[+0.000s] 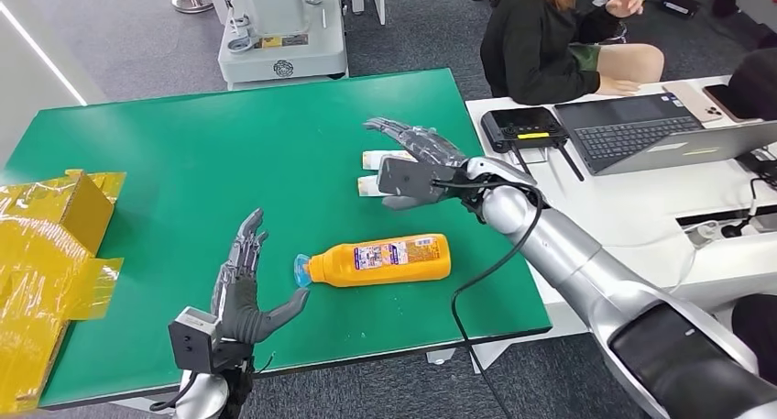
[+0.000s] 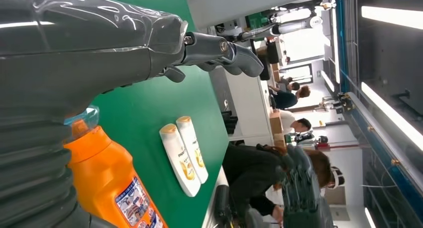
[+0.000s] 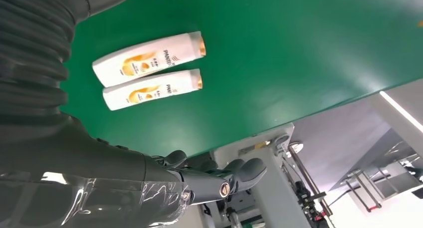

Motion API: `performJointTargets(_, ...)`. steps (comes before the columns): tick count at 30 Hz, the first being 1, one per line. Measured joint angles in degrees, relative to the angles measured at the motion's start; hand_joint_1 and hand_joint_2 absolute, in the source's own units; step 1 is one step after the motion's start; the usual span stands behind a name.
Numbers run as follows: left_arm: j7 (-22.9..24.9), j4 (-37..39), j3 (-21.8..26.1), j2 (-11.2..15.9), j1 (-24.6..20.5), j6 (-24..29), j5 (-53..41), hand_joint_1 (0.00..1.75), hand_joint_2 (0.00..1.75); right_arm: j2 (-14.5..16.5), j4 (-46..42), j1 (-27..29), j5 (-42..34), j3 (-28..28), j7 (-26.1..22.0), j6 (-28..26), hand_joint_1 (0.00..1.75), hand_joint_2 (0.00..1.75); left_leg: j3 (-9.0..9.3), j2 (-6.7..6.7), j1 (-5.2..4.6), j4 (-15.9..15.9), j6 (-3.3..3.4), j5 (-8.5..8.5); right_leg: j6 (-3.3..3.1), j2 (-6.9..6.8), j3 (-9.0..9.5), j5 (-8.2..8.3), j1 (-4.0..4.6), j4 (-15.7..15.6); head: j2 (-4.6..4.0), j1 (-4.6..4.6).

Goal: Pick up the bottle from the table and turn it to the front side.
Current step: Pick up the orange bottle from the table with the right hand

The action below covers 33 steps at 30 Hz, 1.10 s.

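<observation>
An orange detergent bottle [image 1: 385,260] lies on its side on the green tabletop [image 1: 211,153], near the front edge. Its long axis runs across the robot's view, with the translucent blue cap [image 1: 302,270] pointing toward the robot's left and the flat base toward the right. A printed label faces up.

The left hand [image 1: 240,295] rests low over the tabletop just beside the cap, fingers spread wide and holding nothing; the thumb tip reaches close to the cap, though contact cannot be told. The right hand [image 1: 417,158] hovers farther back, above two white shampoo bottles [image 1: 377,173], fingers extended and apart, also empty.

In the head view the right hand covers most of those two bottles. The right wrist view shows them whole: two white shampoo bottles [image 3: 149,71] with gold caps, lying side by side and parallel, touching or nearly so, caps toward the same end. The left wrist view takes in both the orange bottle [image 2: 109,183], close to the camera beside the ribbed cover, and the white pair [image 2: 183,154] beyond it.

The head view also shows crumpled yellow packaging [image 1: 50,245] at the tabletop's left end, and a white desk at the right carrying a laptop [image 1: 660,130] and a black router [image 1: 522,127], with a seated person [image 1: 550,38] behind.
</observation>
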Motion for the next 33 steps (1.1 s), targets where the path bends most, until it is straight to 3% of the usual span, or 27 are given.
performJointTargets(6,0.5,-0.5,0.0,-0.1,0.2,-0.3,-0.6,0.0,1.75,2.4,5.2,-4.3,-3.9,2.9,0.5,3.5,0.0,1.75,-0.02,-0.01,0.0,0.0,0.0,0.0,0.0,-0.01,0.0,0.0,0.0,0.0,0.0,0.0)
performJointTargets(9,0.8,-0.6,0.1,0.0,0.2,-0.5,-0.8,0.0,1.75,3.5,7.8,-7.2,-1.3,6.1,2.0,4.5,0.0,1.75,-0.02,0.01,0.0,0.0,0.0,0.0,0.0,0.01,0.0,0.0,0.0,0.0,0.0,-0.01)
performJointTargets(13,0.8,-0.7,0.4,0.3,0.6,-0.2,-0.8,0.0,1.75,4.1,8.9,-10.2,3.4,11.5,2.6,3.3,0.0,1.75,0.0,-0.03,0.01,0.0,0.02,0.01,0.0,-0.02,-0.01,0.0,0.0,0.0,0.0,0.0)
performJointTargets(17,0.8,-0.8,0.9,0.6,0.6,-0.1,-0.2,0.0,1.75,3.3,7.2,-9.2,3.3,13.5,2.2,-0.6,0.0,1.75,0.0,-0.09,0.02,0.0,0.02,0.01,0.0,-0.08,-0.02,-0.01,0.01,0.0,0.0,-0.02)
performJointTargets(20,0.6,-0.7,1.4,0.9,0.8,-0.4,0.6,0.0,1.75,0.0,3.3,-4.7,3.3,13.6,1.6,-4.2,0.0,1.75,0.01,-0.3,0.04,0.0,0.03,0.01,0.05,-0.28,0.08,-0.05,0.02,-0.1,0.0,-0.01)
performJointTargets(26,-0.2,-0.8,2.0,1.9,2.8,-0.5,1.2,0.0,1.75,-8.0,-7.7,12.3,8.4,9.3,1.4,-8.8,0.0,1.75,-0.04,-0.53,0.02,0.0,0.18,-0.12,0.19,-0.48,0.24,-0.15,0.02,-0.2,0.0,0.01)
performJointTargets(33,-0.3,-1.3,2.5,2.4,4.8,0.1,1.0,0.0,1.75,-10.2,-14.1,21.8,13.3,4.6,2.2,-8.9,0.0,1.75,-0.03,-0.44,0.02,0.0,0.22,-0.15,0.2,-0.41,0.22,-0.15,0.02,-0.2,0.0,0.0)
